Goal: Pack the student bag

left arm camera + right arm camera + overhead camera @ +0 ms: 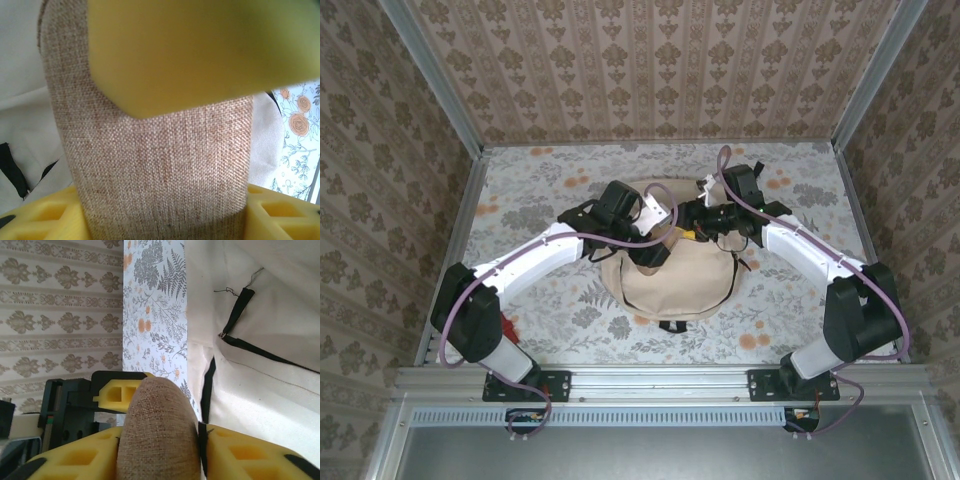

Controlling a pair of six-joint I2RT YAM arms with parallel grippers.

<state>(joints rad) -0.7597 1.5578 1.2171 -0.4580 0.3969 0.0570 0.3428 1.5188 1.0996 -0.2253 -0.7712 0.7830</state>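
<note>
1. Left claw (pixel 160 160) is clamped on a small tan oblong pencil case of woven fabric (pixel 70 110). One yellow finger presses on one side of it and the other on the opposite side.
2. Right claw (pixel 160 455) sits at the rounded end of the same case (pixel 157 410). Its yellow fingers (pixel 75 457) rest against both sides, so it looks closed on the case too.
3. The student bag, a large cream fabric backpack with black straps (pixel 675 285), lies at the middle of the floral-patterned desk (pixel 550 190). It sits between the two arms, and both claws meet over its middle.
4. The right wrist view shows cream cloth and a black strap (pixel 270 405) just right of the case. The bag's mouth cannot be made out in any view.
5. The step in hand appears to be steering the case toward the bag with both claws, or passing it from one to the other.
6. To do it well:
   - Move the two claws as one, so the soft case is neither stretched nor buckled between them.
   - Aim the rounded end at the opening, not at the loose cloth, which would fold and block the way.
   - If one claw lets go, check first that the other grips squarely across the case's width.
   - Release only when most of the case is inside, or it may tip out over the rim.
</note>
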